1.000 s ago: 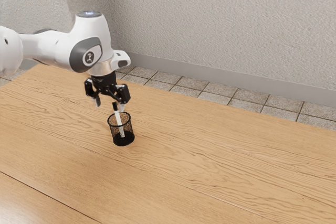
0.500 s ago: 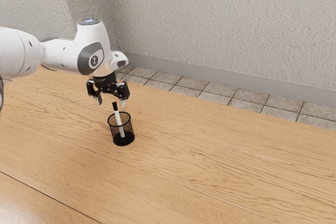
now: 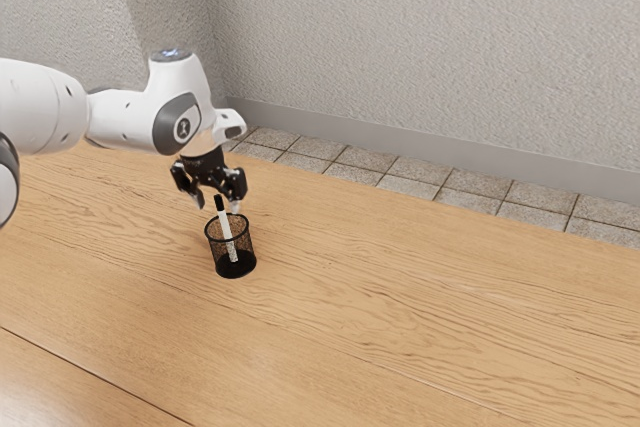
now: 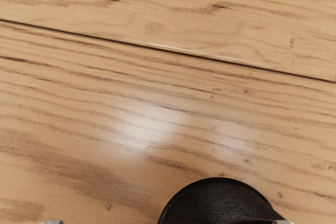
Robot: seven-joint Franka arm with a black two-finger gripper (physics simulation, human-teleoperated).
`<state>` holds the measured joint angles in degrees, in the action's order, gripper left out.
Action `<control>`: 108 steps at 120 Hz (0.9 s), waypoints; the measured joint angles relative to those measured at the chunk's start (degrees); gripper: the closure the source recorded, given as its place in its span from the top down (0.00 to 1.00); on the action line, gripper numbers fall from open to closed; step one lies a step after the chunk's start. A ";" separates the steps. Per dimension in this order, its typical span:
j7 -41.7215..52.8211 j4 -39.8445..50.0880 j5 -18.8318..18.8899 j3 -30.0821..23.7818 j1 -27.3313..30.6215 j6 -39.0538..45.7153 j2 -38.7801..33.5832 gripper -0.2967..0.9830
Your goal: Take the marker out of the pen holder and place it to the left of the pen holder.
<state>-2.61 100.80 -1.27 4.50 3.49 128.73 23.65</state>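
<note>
Marker [image 3: 224,220] leaning inside pen holder [image 3: 238,269], cap [image 3: 219,203] poking above rim [image 3: 208,232]; holder sitting nearer exterior view's far table [image 3: 400,317] edge. Gripper [image 3: 217,205] hovering near cap, standing well open, gripping nothing. Seemingly lining up grasp; next move needing centring, lowering, closing.
</note>
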 joint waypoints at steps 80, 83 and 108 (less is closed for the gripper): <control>-0.32 3.05 6.03 -0.02 -2.88 -0.21 -11.85 0.17; -0.47 1.09 7.10 0.02 -2.87 -0.83 -11.95 0.17; -0.85 -9.68 11.73 0.84 3.76 -8.86 -4.00 0.18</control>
<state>-3.45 91.12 10.46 5.34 7.25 119.87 19.64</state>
